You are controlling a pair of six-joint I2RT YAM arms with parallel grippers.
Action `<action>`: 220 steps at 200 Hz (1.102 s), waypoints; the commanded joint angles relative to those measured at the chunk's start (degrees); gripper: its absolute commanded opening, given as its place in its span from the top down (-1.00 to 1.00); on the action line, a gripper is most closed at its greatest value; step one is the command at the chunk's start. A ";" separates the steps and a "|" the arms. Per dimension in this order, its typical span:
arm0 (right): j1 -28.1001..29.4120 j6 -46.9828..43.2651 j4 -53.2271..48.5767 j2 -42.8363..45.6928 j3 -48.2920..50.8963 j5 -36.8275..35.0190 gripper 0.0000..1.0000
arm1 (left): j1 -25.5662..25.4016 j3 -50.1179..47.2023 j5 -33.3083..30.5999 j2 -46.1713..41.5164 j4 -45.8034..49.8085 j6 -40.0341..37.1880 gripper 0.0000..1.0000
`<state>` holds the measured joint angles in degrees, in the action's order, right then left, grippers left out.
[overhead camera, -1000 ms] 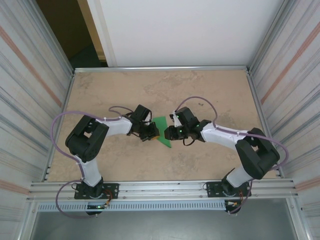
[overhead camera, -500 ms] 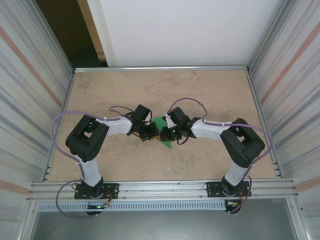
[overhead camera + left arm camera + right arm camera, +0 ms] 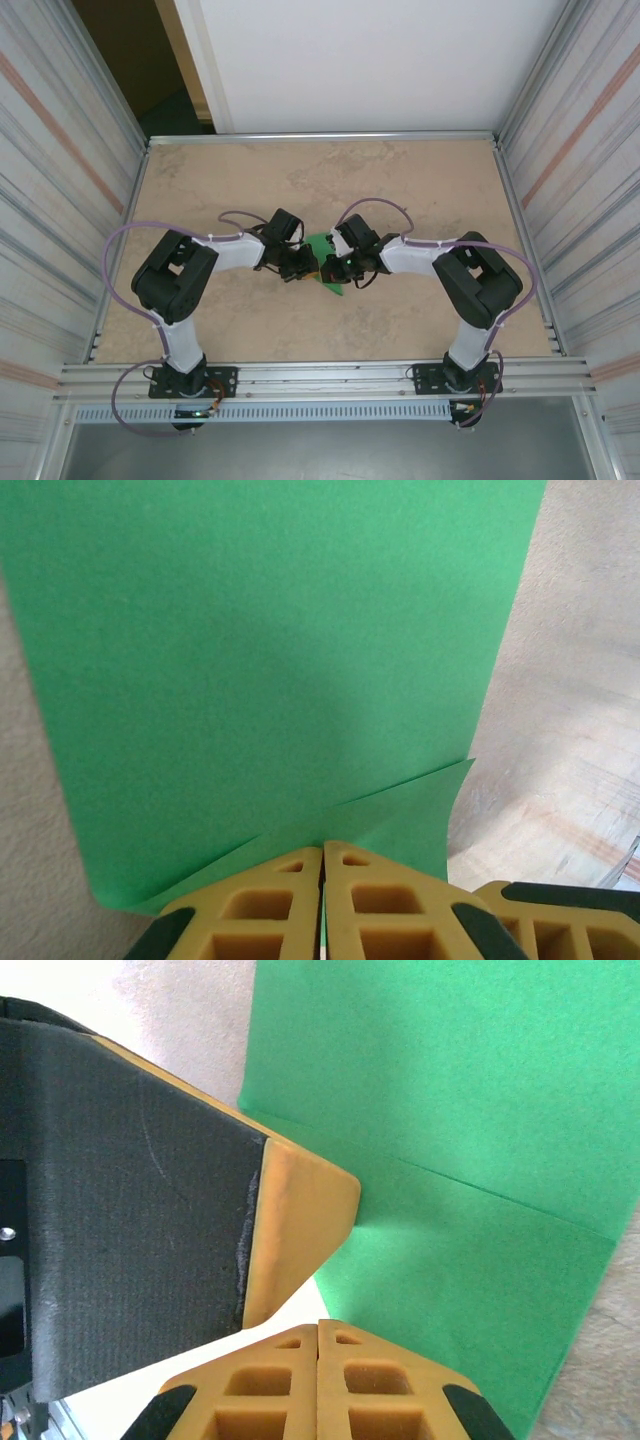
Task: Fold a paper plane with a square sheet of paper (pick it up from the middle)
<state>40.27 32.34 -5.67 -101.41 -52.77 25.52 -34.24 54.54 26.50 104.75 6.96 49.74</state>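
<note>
Top external: middle of worktop (image 3: 420, 190), left pincer (image 3: 302, 266) and right pincer (image 3: 329, 268) both clamped on creased green paper (image 3: 321, 246).

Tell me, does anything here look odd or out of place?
Nothing stands out. The paper is creased, with one flap folded over, as you would expect partway through folding. It sits mid-table, and the left and right jaws are shut on its edges.
</note>
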 commanded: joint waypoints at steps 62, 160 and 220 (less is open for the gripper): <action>-0.47 -2.49 -1.26 -2.33 -0.31 1.50 0.89 | 0.10 0.44 -2.02 2.31 4.35 -1.39 0.81; -0.66 -3.46 -3.02 -2.57 -0.22 0.74 0.88 | 0.30 1.35 -3.22 2.80 6.77 -1.93 0.83; -0.85 -4.27 -4.33 -2.00 0.21 0.74 0.88 | 0.62 1.70 -3.61 3.18 7.36 -2.18 0.83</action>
<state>39.77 29.69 -6.83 -102.96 -52.77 25.96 -34.17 56.16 26.41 105.45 9.34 48.93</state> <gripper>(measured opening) 0.060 0.087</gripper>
